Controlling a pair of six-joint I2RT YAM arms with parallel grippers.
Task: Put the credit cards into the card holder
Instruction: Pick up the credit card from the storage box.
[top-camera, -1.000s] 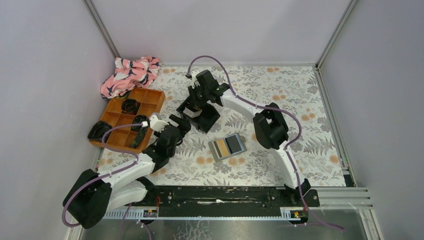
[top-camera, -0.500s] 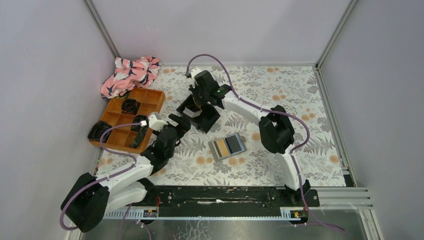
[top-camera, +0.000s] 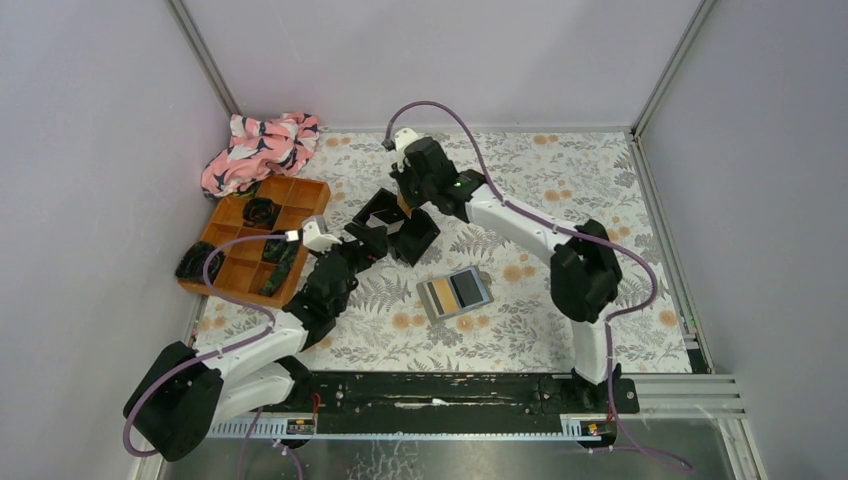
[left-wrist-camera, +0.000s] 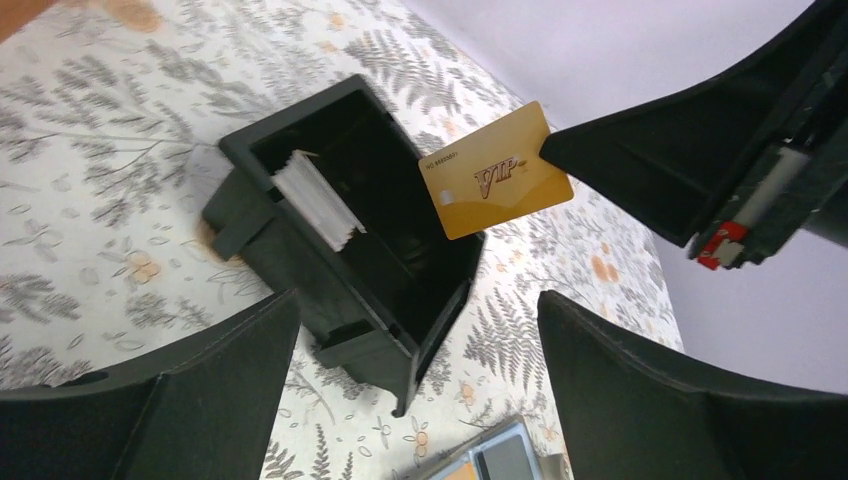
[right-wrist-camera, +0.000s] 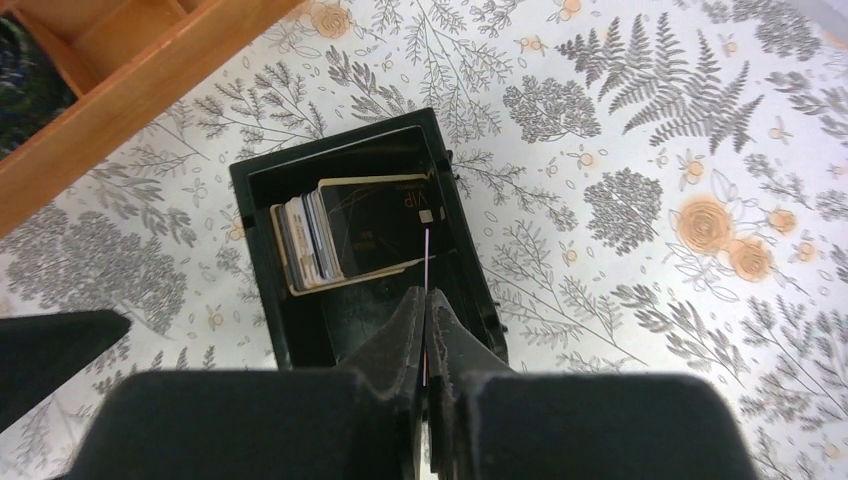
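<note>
My right gripper (top-camera: 404, 206) is shut on a gold credit card (left-wrist-camera: 495, 170) and holds it by one edge in the air above the black tray (top-camera: 426, 236). In the right wrist view the card shows edge-on (right-wrist-camera: 427, 258) between the shut fingertips (right-wrist-camera: 408, 312). A stack of other credit cards (right-wrist-camera: 335, 235) stands on edge in the tray, also seen in the left wrist view (left-wrist-camera: 315, 197). The card holder (top-camera: 455, 293) lies open on the table, showing yellow-orange and blue-grey. My left gripper (top-camera: 364, 240) is open and empty beside the tray's near-left side.
An orange compartment tray (top-camera: 305, 200) with dark items stands at the left, its corner in the right wrist view (right-wrist-camera: 150, 60). A pink patterned cloth (top-camera: 260, 145) lies behind it. Walls close in the table at the left, back and right.
My right gripper has risen out of the black tray with the gold card and shifted slightly right. My left gripper has moved a little closer to the tray.
</note>
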